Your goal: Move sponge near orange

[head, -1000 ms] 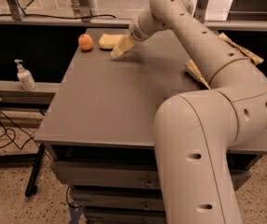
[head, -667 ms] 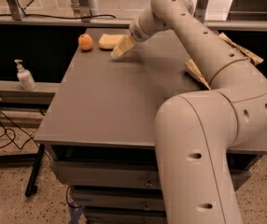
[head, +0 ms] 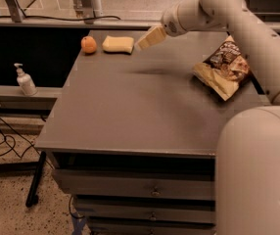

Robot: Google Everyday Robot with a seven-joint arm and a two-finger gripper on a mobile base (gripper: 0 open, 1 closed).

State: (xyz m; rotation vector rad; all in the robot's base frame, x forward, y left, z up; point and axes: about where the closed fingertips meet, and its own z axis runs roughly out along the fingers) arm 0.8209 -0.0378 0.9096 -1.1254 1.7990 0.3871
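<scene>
The pale-yellow sponge (head: 118, 44) lies flat on the grey table (head: 130, 106) at the far left, just right of the small orange (head: 88, 44), a small gap between them. My gripper (head: 149, 38) hangs in the air above the table, to the right of the sponge and clear of it. It holds nothing.
A crinkled brown-and-cream snack bag (head: 224, 67) lies at the table's right edge. A white pump bottle (head: 25, 80) stands on a lower ledge to the left. Cables trail on the floor at the left. My arm takes up the right side.
The gripper has moved away from the sponge, risen and pulled back to the right. The sponge now lies alone beside the orange.
</scene>
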